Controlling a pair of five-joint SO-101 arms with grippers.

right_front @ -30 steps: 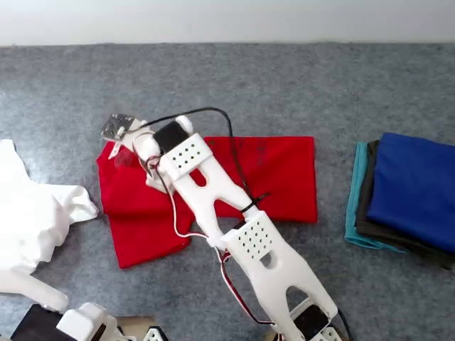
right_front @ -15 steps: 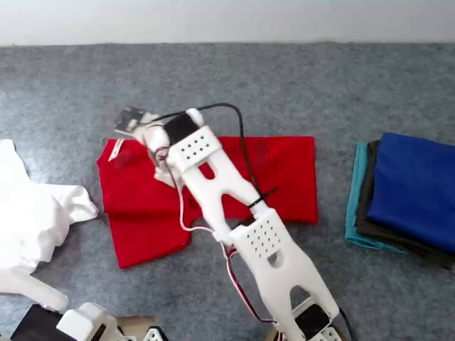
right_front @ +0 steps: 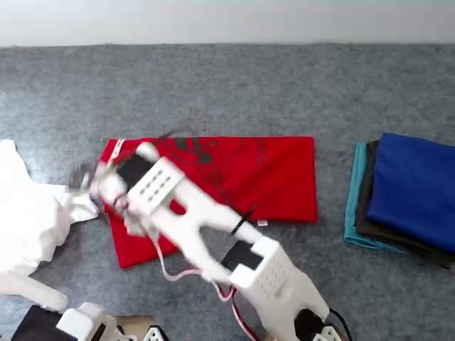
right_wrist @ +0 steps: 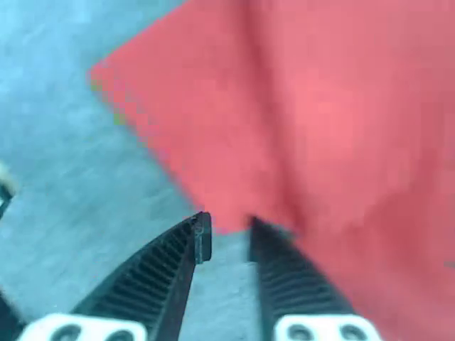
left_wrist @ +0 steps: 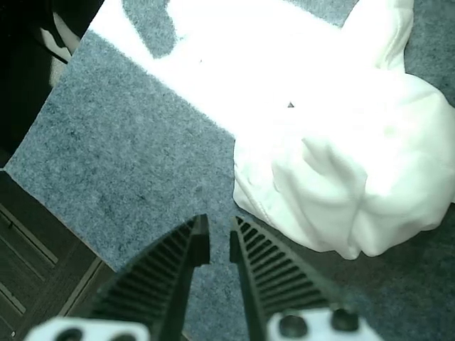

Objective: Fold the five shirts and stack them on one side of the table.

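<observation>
A red shirt (right_front: pixel 242 170), folded once into a wide band, lies flat mid-table. My right arm stretches over its left part, and the right gripper (right_front: pixel 84 174) hangs at the shirt's left edge, close to the white shirt (right_front: pixel 28 213). In the right wrist view the gripper (right_wrist: pixel 227 231) is open with nothing between its fingers, over the border of the red shirt (right_wrist: pixel 341 106) and grey table. My left gripper (left_wrist: pixel 219 238) hovers over bare table just short of the crumpled white shirt (left_wrist: pixel 320 142), its fingers only a narrow gap apart and empty.
A stack of folded shirts sits at the right edge: blue (right_front: pixel 416 188) on top, a dark one (right_front: pixel 366 213) under it, teal (right_front: pixel 353 195) at the bottom. The left arm's base (right_front: pixel 78 320) stands at the front left. The table's grey felt (right_front: pixel 227 85) runs open along the far side.
The right arm swung from the red shirt's far left corner toward the left and the front, and now sits at the shirt's left edge. The shirts have not shifted.
</observation>
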